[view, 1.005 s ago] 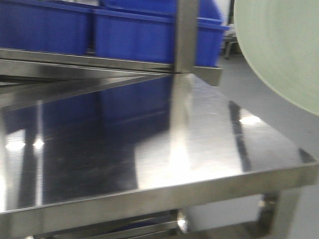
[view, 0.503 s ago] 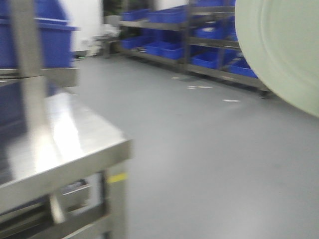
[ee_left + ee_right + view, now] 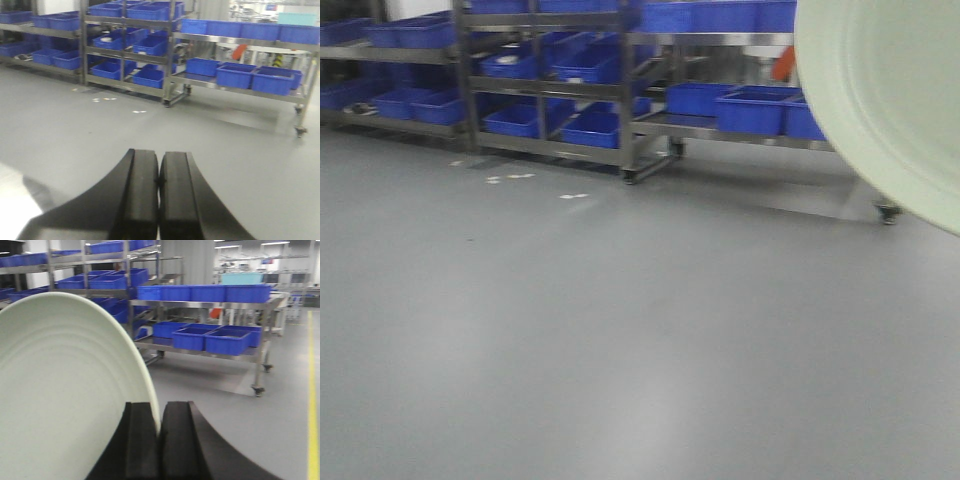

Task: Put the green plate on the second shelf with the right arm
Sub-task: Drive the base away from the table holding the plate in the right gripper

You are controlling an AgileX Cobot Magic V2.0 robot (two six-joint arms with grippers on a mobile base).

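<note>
1. The front view catches only an arc of the pale mint-green round plastic plate [image 3: 890, 100], high at the upper right and standing tilted on edge. No gripper shows there.
2. The right wrist view tells more: the plate fills the near left, and its rim is nipped between the black fingers [image 3: 141, 445] of the right gripper [image 3: 159, 412], which is clamped on it.
3. In the left wrist view the left gripper [image 3: 159, 167] is clenched, pads pressed together with nothing between them.
4. There is plenty of room: bare grey floor [image 3: 570, 350] runs from near to far. Small white scraps [image 3: 573, 196] lie far left. Only the right wrist view shows a yellow floor line [image 3: 314, 390] along the right.
5. Stainless steel racks [image 3: 710, 39] line the far side, with several casters [image 3: 888, 213] visible.
6. Blue plastic bins [image 3: 750, 110] sit on the shelves. One bin [image 3: 104, 40] holds something white, too small to tell; the other interiors are hidden. A teal bin [image 3: 242, 278] tops the right rack.
</note>
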